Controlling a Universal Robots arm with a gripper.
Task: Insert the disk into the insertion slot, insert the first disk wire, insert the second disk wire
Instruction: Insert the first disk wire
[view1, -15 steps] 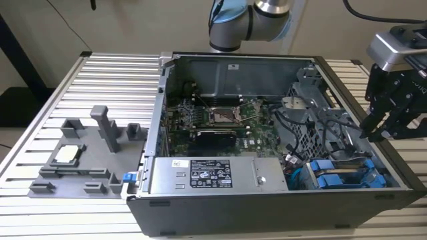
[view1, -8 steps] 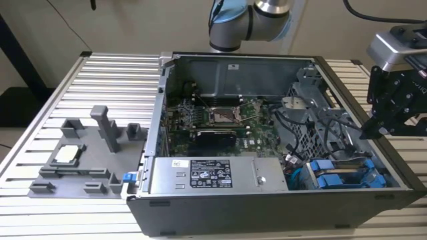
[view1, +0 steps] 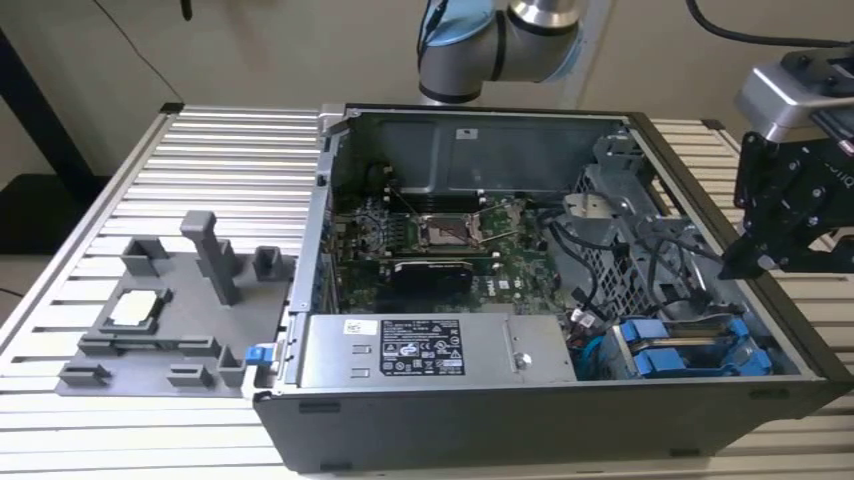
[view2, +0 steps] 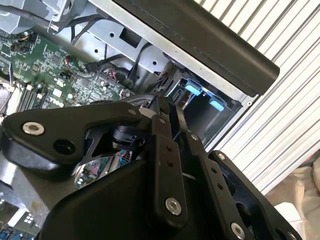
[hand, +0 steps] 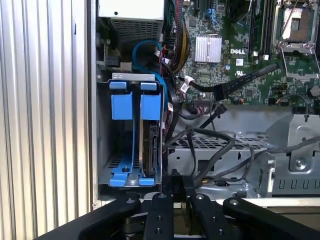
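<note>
The disk (hand: 152, 150) stands edge-on inside the insertion slot (hand: 106, 150), the right-hand bay of the grey drive cage (view1: 681, 350). Its blue carrier tabs (hand: 150, 102) show at the cage mouth. In the exterior view my black gripper (view1: 742, 262) hangs over the case's wall on that view's right, just above the cage. In both wrist views the fingers (view2: 161, 145) lie close together, so the gripper (hand: 177, 182) is nearly shut. Its tip sits beside loose black wires (hand: 215, 150) next to the cage. I cannot tell whether a wire is pinched between them.
The open computer case (view1: 534, 420) lies on a slatted metal table (view1: 214, 150). Inside are the motherboard with its CPU socket (view1: 451, 232) and a grey power supply box (view1: 420, 350). A grey fixture plate (view1: 160, 330) sits on the exterior view's left.
</note>
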